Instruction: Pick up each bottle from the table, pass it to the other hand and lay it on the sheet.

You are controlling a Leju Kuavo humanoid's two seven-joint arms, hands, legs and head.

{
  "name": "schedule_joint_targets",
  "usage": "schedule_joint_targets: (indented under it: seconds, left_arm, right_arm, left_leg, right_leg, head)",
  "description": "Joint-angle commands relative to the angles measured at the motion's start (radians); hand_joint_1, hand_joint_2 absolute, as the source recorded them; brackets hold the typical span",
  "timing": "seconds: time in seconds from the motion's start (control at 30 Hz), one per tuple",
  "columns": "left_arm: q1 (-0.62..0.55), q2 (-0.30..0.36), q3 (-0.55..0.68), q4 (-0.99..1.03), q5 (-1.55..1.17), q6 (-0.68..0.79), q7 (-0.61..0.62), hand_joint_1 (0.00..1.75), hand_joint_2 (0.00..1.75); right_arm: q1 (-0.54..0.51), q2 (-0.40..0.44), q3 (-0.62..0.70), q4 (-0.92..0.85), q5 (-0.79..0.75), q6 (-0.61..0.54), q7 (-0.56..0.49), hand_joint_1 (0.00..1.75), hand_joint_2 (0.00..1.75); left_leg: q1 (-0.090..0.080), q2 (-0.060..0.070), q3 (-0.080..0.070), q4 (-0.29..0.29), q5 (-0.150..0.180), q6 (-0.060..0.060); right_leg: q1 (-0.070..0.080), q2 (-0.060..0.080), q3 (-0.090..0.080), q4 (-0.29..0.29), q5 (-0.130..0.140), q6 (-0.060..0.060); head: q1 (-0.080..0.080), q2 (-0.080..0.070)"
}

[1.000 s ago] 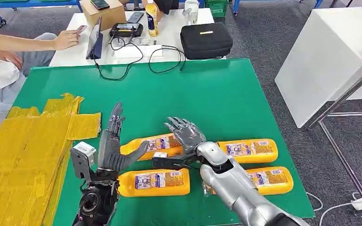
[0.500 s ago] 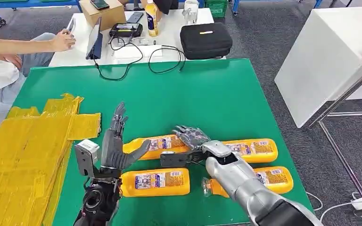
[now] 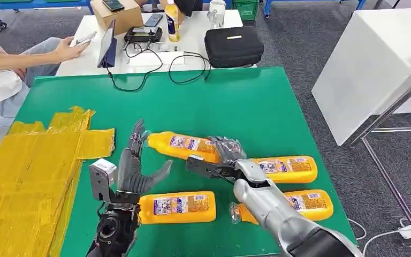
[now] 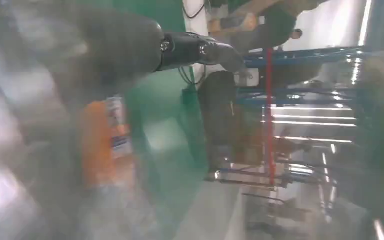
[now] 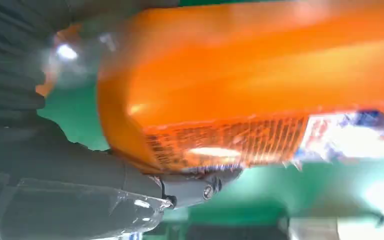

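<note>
Green felt covers the broad work table (image 3: 246,107) in front of us, with grey carpet around it and a white table (image 3: 192,32) beyond its far edge carrying a black zipped case (image 3: 234,46), cables and small devices. Along the near left side of the green table lies a crinkled yellow plastic sheet (image 3: 27,171), with no bottle on it. A seated person's arm (image 3: 27,51) reaches in at the far left. Our right hand (image 3: 226,155) grips the base end of one orange plastic juice bottle with a printed label (image 3: 184,144), fingers wrapped around it; the bottle points left toward our other hand, tilted, its neck end appearing raised off the felt. In the right wrist view the same bottle (image 5: 260,85) sits pressed against the palm. Our left hand (image 3: 134,171) stands upright beside the bottle's neck, fingers spread and thumb out, holding nothing. Three more orange bottles lie flat on the felt: one (image 3: 176,206) near our left hand, one (image 3: 286,168) just right of our right hand, and one (image 3: 299,206) nearer us, partly behind the right forearm.
</note>
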Motion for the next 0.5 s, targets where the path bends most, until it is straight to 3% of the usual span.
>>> schedule_joint_targets:
  seconds: [0.03,0.2,0.5]
  left_arm:
    - [-0.002,-0.005,-0.015,0.016,-0.001,0.001,0.008,0.00,1.75]
    - [-0.002,-0.005,-0.015,0.016,-0.001,0.001,0.008,0.00,1.75]
    - [-0.004,-0.009,-0.029,0.037,-0.014,0.002,0.009,0.00,1.75]
  right_arm:
    - [0.005,0.007,-0.096,-0.031,-0.014,-0.042,-0.024,1.75,1.75]
    - [0.005,0.007,-0.096,-0.031,-0.014,-0.042,-0.024,1.75,1.75]
    - [0.090,0.023,-0.220,-0.162,-0.081,-0.242,-0.171,1.75,1.75]
  left_leg:
    - [0.001,-0.001,0.001,0.000,-0.001,-0.001]
    - [0.001,0.000,0.001,0.001,-0.001,-0.001]
    - [0.001,-0.001,0.001,0.000,-0.001,-0.001]
  right_leg:
    - [0.001,-0.001,0.002,0.000,-0.001,0.000]
    - [0.001,0.000,0.001,0.000,-0.001,0.000]
    - [0.001,-0.001,0.001,-0.001,-0.001,0.000]
  head:
    - [0.000,0.000]
    - [0.000,0.000]
    - [0.000,0.000]
